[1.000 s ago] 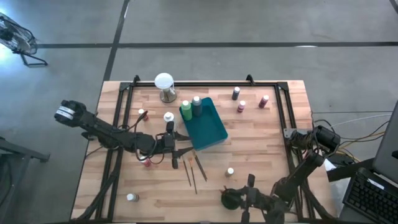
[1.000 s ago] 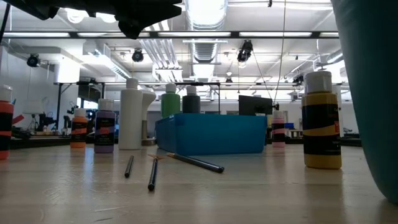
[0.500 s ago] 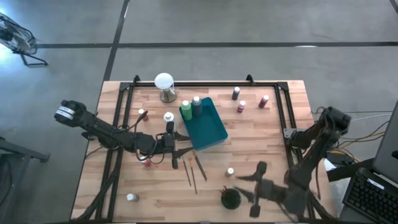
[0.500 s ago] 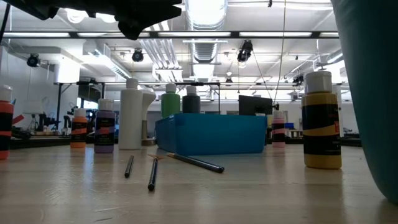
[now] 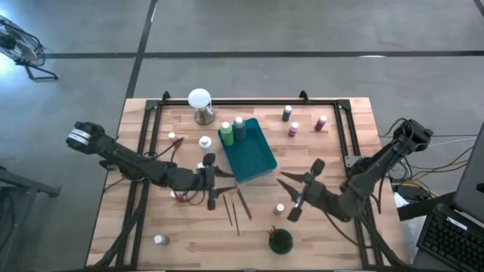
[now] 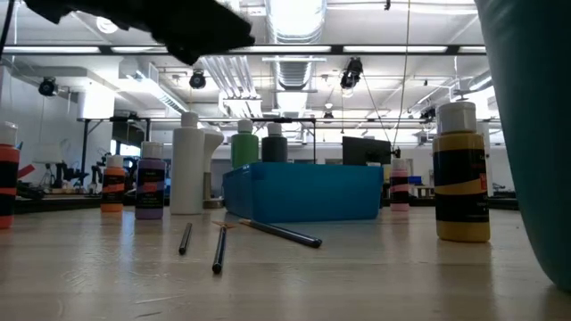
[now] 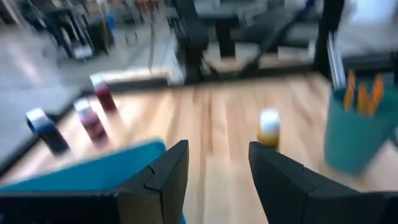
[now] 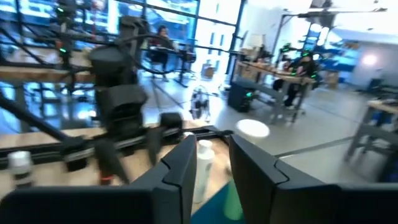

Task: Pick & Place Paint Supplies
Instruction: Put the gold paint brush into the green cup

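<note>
The yellow bottle [image 5: 279,208] stands upright on the table, between the brushes [image 5: 236,205] and the green cup [image 5: 280,241]. It lies just beside the right gripper [image 5: 293,198], slightly toward the left arm. The right gripper is nearer than the left gripper [image 5: 218,183]. Both arms reach inward, well above the table. Each gripper's fingers stand apart and hold nothing.

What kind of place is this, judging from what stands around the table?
Probably a robotics lab or workshop. The wooden table stands on a bare concrete floor, the low view shows exposed ceiling ducts and hanging lights, and the right wrist view shows workbenches with equipment behind glass walls.
</note>
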Available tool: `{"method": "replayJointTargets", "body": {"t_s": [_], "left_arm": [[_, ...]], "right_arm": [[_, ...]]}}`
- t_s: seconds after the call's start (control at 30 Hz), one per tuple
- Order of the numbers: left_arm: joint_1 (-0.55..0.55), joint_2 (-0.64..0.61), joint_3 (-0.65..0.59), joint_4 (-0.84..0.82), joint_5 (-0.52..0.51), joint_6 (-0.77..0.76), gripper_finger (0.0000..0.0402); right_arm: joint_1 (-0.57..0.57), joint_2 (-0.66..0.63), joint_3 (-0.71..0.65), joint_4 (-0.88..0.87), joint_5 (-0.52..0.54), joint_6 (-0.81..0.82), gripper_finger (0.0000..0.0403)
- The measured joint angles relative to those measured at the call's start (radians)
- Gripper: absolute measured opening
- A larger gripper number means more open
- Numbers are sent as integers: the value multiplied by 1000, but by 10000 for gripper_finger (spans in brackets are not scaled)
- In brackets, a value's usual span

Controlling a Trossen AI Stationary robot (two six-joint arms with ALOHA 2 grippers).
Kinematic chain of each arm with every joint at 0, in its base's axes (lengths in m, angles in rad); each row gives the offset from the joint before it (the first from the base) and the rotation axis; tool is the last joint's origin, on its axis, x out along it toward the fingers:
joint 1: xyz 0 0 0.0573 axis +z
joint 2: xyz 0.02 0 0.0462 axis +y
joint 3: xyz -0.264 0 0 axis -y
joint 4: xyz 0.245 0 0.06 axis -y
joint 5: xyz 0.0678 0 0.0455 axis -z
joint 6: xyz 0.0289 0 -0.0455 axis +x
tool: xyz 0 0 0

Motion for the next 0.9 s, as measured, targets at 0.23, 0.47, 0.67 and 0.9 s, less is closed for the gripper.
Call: {"method": "replayJointTargets", "body": {"t_s": [0.23,0.47,0.67,0.9], "left_arm": [[-37,0,67,-366,0,-136,174],[-87,0,145,-518,-1,-163,174],[-99,0,201,-612,-14,-132,174],[-98,0,214,-624,-17,-137,174]], "right_arm": [[-78,-2,19,3,-3,-92,56],[-90,-9,31,2,5,-99,32],[-90,-9,31,-17,8,-83,31],[-94,-19,31,-162,8,70,45]]}}
